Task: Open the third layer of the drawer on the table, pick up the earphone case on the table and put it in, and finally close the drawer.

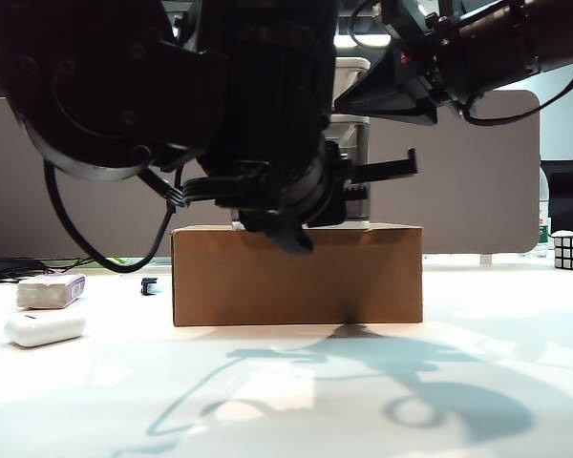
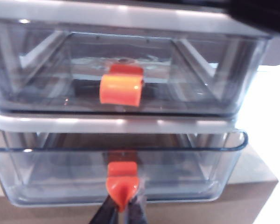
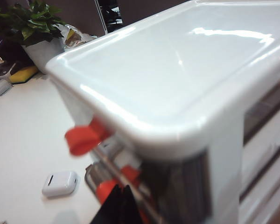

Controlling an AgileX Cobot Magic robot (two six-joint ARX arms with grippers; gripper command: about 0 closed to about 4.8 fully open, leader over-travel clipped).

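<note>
A brown cardboard box (image 1: pixel 297 275) stands in the middle of the white desk (image 1: pixel 363 401). A big dark arm fills the upper left, its gripper (image 1: pixel 286 205) just above the box's top edge, state not readable here. Another dark arm comes in from the upper right. At left lie the white earphone case (image 1: pixel 44 328) and, just behind it, a beige block with a purple end (image 1: pixel 51 290). A Rubik's cube (image 1: pixel 572 251) sits far right

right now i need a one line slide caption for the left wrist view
Left hand shut on the red-orange handle of the third layer, which sits slightly pulled out of the drawer.
</note>
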